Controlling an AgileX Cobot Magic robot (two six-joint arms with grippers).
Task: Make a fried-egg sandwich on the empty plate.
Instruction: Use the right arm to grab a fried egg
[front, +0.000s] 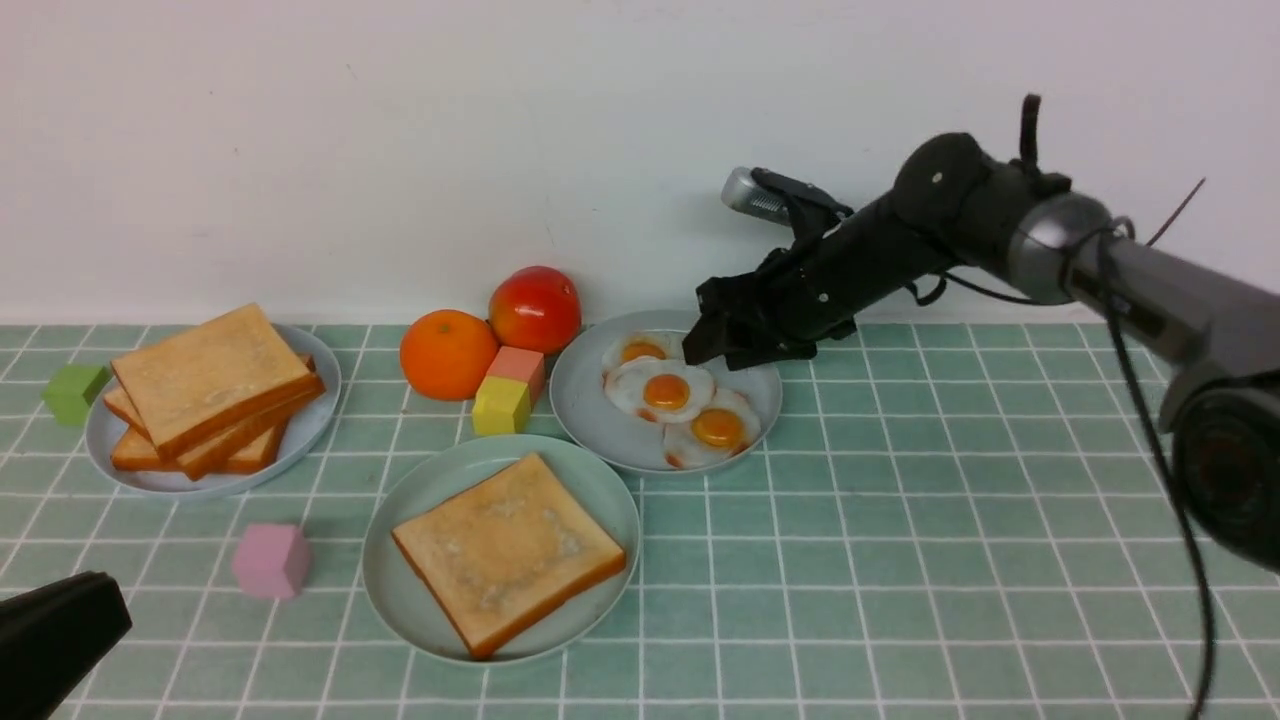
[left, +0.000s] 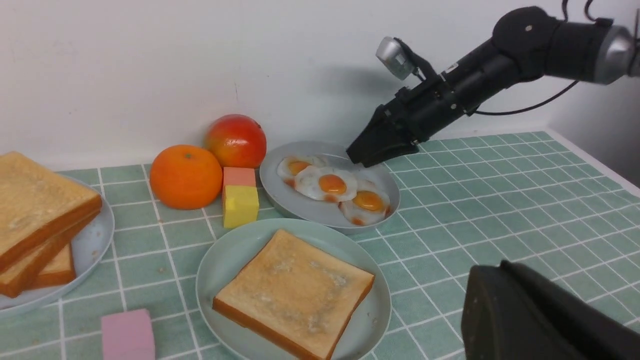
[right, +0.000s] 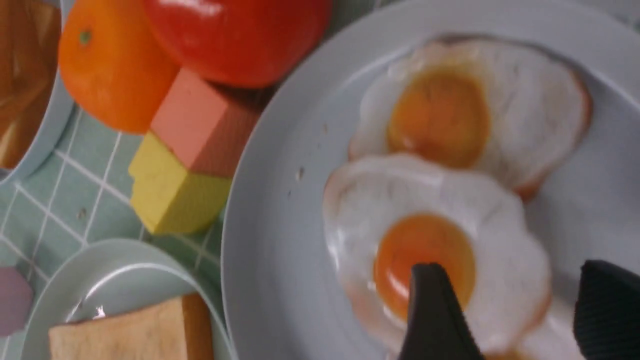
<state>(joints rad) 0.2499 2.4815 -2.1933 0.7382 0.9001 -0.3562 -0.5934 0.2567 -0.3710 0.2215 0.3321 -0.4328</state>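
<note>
The pale mint-green plate (front: 430, 490) holds one golden-brown toast slice (front: 508, 550), with no egg on it. Three white fried eggs with orange yolks (front: 665, 390) lie on a grey-blue plate (front: 580, 390) behind it. My right gripper (front: 702, 348) is open and hovers low over the back right of the egg plate. In the right wrist view its fingers (right: 435, 310) straddle the middle egg (right: 425, 250); I cannot tell whether they touch it. My left gripper (left: 485, 272) is shut and empty, raised high at the near left (front: 100, 590).
A pile of toast slices (front: 210, 385) sits on a grey-blue plate (front: 310, 420) at the left. An orange (front: 448, 352), a red fruit (front: 535, 308), and salmon (front: 518, 368) and yellow (front: 500, 405) blocks stand between the plates. A green cube (front: 75, 392) and a pink cube (front: 270, 560) lie at the left.
</note>
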